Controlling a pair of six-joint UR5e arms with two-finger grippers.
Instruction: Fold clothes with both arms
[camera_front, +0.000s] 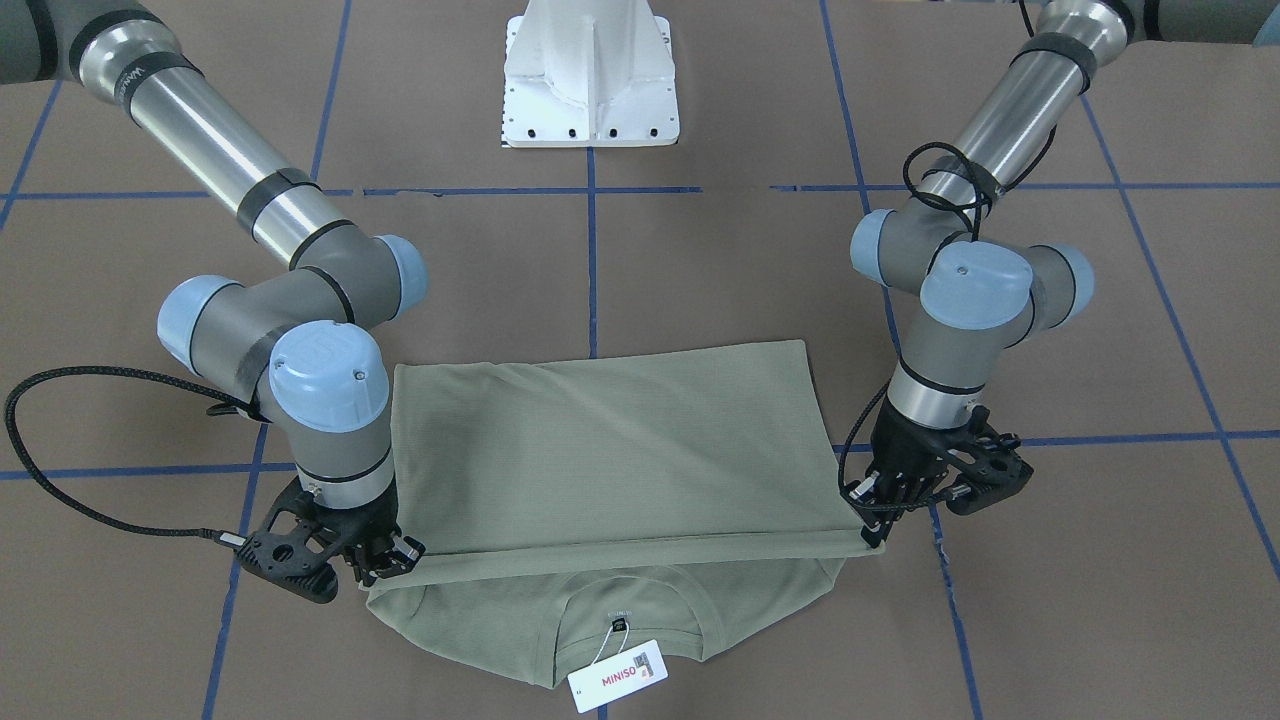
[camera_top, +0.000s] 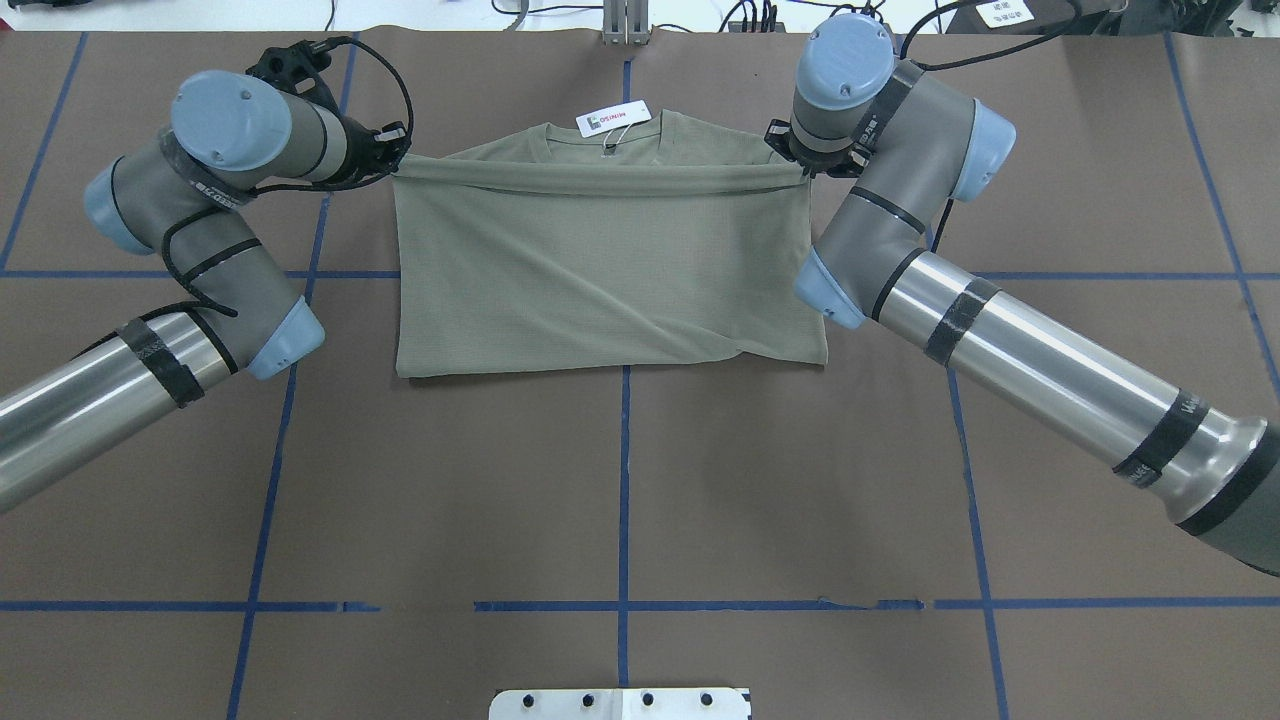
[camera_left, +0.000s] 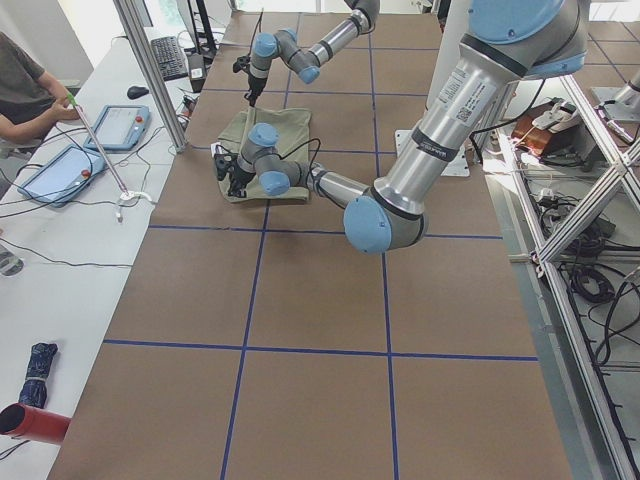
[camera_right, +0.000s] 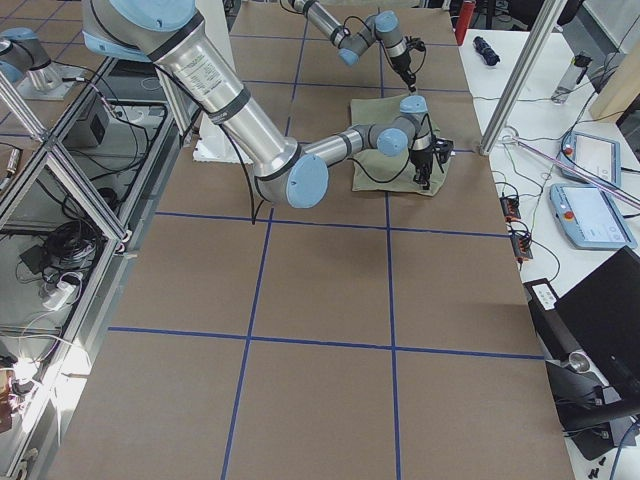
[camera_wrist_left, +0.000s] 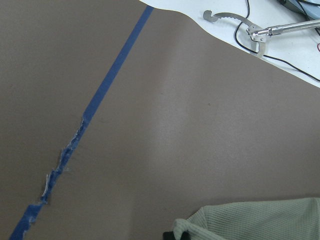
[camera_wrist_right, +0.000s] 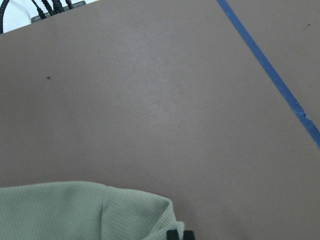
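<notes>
Shirt (camera_front: 610, 450): laid flat on the brown table (camera_front: 700, 250), folded once, with the hem edge brought over toward the collar (camera_front: 630, 600); the collar and the hang tag (camera_front: 617, 676) are left uncovered past the folded edge.
Left gripper (camera_front: 872, 515): clenched on the folded edge at one corner, low over the table; in its wrist view a bunched bit of green knit is seen at the fingertips.
Right gripper (camera_front: 385, 560): clamped on the opposite corner of the same edge, at about the same height; cloth is seen pinched at the bottom of its wrist view too.
Edge between grippers: held fairly taut and nearly straight, with a few diagonal creases running toward the fold nearest the robot.
Stage: the first fold is judged nearly laid down, with release not yet made.
Risk, uneven release: if one corner is let go before the other, the edge could be dragged askew and the fold skewed.
Risk, snagging: knit could be caught on a fingertip during withdrawal, and the top layer lifted or pulled back open.
Risk, over-tension: the lower layer could be shifted on the smooth table if the edge is pulled further.
Risk, tag: the hang tag could be trapped under a later fold.
</notes>
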